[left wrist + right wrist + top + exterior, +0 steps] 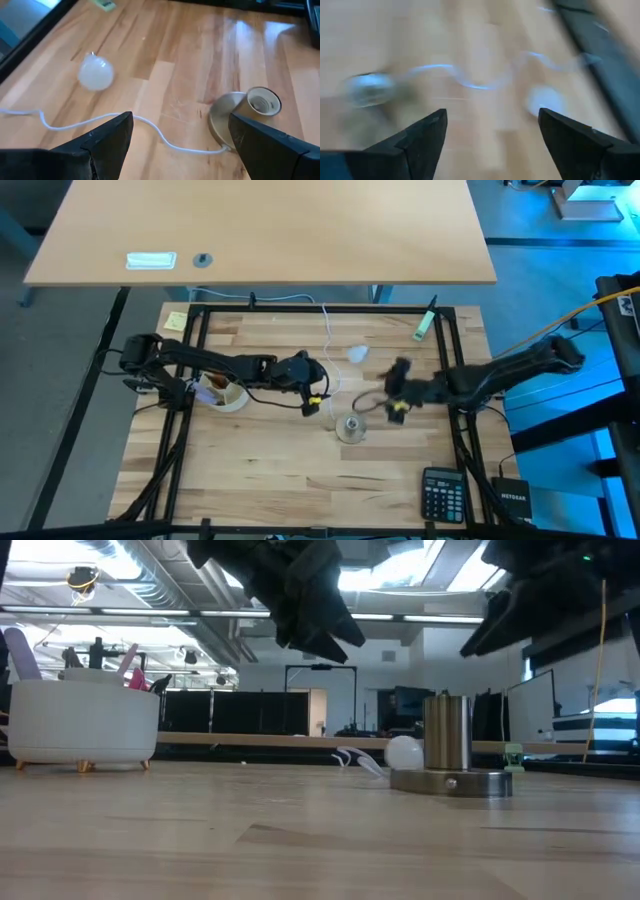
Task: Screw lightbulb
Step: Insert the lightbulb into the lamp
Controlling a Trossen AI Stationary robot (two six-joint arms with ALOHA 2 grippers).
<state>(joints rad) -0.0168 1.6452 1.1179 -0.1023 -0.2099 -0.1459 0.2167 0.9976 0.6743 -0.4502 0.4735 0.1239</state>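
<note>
Lightbulb point(356, 354) lay loose on the wooden worktop point(260, 480), beyond the silvery socket point(351, 427) and apart from it, near the thin white cord point(329, 330). Left gripper point(318, 397) hung just beside the socket, fingers spread wide, holding nothing. Right gripper point(394, 388) hung on the socket's other side, fingers likewise apart and empty, probably a little nearer the bulb, though blurred. White bowl point(222, 392) sat well to the socket's left; black calculator point(443, 493) lay toward the near right corner.
</note>
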